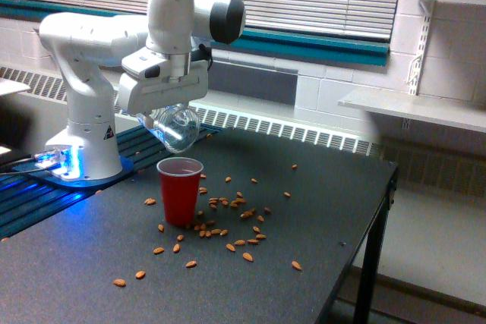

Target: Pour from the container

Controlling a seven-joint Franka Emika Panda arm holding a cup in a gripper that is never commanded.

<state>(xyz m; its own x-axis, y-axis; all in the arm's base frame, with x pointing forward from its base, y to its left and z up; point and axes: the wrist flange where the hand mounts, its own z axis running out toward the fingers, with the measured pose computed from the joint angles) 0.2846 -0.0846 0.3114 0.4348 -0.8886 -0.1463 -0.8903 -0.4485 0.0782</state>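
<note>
No words, brand names or numbers can be read anywhere. The only sign is a small dark triangular warning mark (108, 132) on the white base column of the arm (89, 130), at the exterior view's left; its symbol is too small to make out. The red cup (181, 190) on the desk (319, 210) and the clear container (176, 127) above it show no print or label that can be seen.

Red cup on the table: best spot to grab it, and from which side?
Grip the red cup around its upper wall, coming in sideways from the exterior view's right. It stands upright with its mouth open, and the gripper with the clear container hangs just above, blocking a top approach.
</note>
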